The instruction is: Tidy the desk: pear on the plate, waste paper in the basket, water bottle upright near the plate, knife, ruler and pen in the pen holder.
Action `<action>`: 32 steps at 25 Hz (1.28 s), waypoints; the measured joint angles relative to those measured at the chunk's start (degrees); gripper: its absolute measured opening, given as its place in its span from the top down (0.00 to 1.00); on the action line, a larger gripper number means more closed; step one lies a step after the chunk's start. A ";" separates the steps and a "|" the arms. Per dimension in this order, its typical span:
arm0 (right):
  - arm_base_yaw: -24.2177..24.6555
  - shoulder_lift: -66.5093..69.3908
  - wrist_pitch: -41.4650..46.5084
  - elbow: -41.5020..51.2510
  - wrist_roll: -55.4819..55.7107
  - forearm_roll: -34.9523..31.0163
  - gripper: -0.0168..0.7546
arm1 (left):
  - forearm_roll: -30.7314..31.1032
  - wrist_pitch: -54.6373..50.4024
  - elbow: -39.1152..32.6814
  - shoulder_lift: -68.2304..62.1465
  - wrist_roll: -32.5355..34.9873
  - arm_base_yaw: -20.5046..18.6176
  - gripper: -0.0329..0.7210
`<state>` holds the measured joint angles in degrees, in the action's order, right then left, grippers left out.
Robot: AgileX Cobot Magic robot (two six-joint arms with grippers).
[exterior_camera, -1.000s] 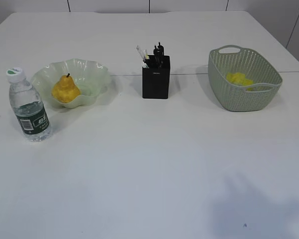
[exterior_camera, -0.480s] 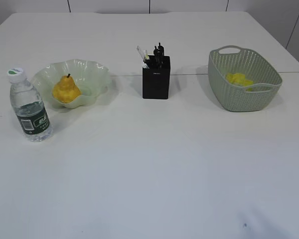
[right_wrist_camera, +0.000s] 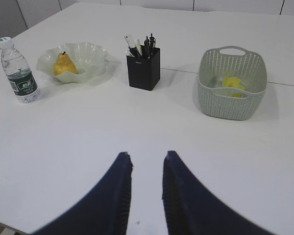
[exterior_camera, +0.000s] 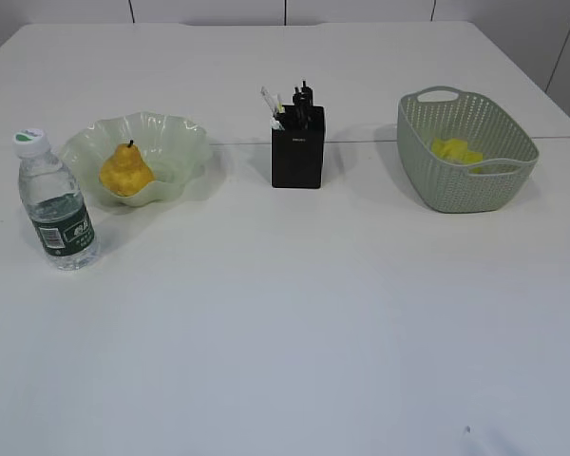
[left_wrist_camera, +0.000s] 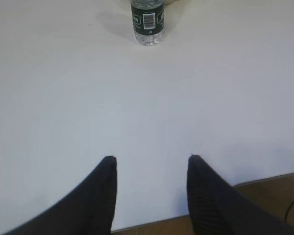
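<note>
**Desk looks tidied**

The pear (exterior_camera: 125,171) sits in the plate (exterior_camera: 176,133), with the water bottle (exterior_camera: 56,204) upright just left of it. To the plate's right, the pen holder (exterior_camera: 297,147) holds tools and yellow waste paper (exterior_camera: 455,151) lies in the basket (exterior_camera: 475,195). Over bare surface (exterior_camera: 285,332), the left pincer (left_wrist_camera: 152,169) is spread empty and the right pincer (right_wrist_camera: 147,164) narrowly parted, empty.

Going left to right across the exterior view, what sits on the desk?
water bottle → plate with the pear on it → pen holder with stationery standing in it → basket with yellow waste paper inside.
</note>
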<state>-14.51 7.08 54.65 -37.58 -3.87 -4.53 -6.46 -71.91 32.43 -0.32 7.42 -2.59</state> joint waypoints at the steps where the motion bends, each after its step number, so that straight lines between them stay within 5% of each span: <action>1: 0.00 0.00 0.10 0.00 0.00 -0.26 0.76 | 0.00 0.00 0.00 0.00 -0.40 0.00 0.52; 32: 0.00 -0.05 1.14 0.00 -2.99 -1.91 0.76 | 3.44 7.83 -2.54 0.00 -1.66 0.00 0.56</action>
<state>-14.51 7.03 55.79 -37.58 -6.86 -6.44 -3.02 -64.08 29.89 -0.32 5.76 -2.59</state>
